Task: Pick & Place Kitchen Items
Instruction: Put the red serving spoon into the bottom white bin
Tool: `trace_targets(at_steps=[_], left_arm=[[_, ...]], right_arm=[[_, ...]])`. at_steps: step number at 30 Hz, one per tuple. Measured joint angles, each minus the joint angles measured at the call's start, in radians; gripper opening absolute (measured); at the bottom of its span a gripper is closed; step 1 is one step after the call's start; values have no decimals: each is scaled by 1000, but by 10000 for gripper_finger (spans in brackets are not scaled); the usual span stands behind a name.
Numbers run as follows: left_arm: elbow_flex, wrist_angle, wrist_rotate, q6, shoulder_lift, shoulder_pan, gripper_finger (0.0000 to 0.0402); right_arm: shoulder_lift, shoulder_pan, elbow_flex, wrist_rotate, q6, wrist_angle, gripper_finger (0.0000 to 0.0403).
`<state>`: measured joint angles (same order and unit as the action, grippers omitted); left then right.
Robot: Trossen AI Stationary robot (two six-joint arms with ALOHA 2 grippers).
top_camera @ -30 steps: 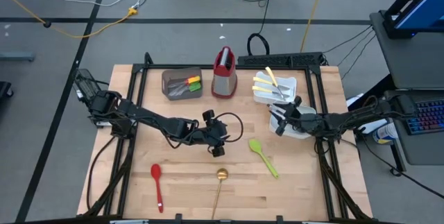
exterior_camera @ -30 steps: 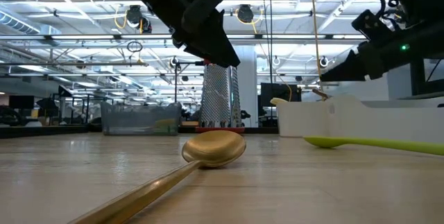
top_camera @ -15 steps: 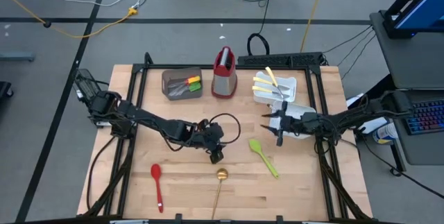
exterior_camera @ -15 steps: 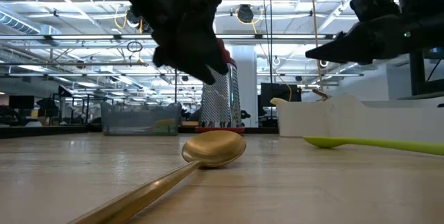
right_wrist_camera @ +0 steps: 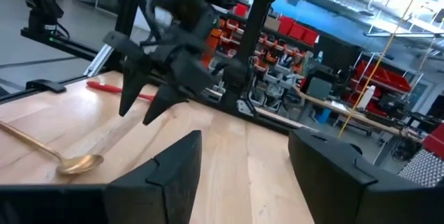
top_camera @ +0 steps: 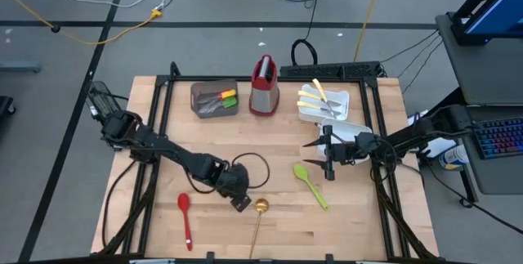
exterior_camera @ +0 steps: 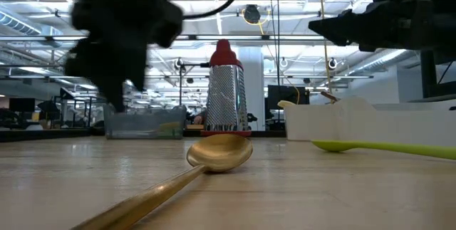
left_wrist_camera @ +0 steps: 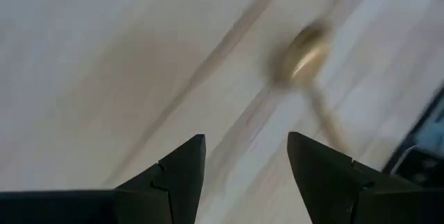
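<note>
left gripper [top_camera: 238, 202]: moves down from mid-table toward the near edge, now open just beside the gold spoon [top_camera: 260, 208] bowl | right gripper [top_camera: 319, 156]: swings off the white tray [top_camera: 341, 100] out over bare wood, above the green spoon [top_camera: 310, 184], fingers apart

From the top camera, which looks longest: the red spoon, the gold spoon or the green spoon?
1. Gold spoon: looks longest, though its handle runs toward the picture's edge, so its end is hard to see.
2. Red spoon and green spoon: these look about alike, so I won't rank them.
</note>
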<state>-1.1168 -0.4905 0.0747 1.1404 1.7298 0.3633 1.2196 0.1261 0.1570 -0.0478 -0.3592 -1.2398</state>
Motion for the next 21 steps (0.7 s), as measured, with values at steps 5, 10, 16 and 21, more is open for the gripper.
trace_targets(at_steps=[5,10,16,21], left_arm=[[0,-182,73,203,0,46,212],[0,-339,151,452,0,95,212],[10,-403,276,629,0,168,212],[36,-403,398,798,0,236,212]], right_arm=[[15,0,0,0,-1,-33,212],[16,0,0,0,-35,-48,212],[18,0,72,1,-72,3,212],[68,-21,195,1,-73,150,212]])
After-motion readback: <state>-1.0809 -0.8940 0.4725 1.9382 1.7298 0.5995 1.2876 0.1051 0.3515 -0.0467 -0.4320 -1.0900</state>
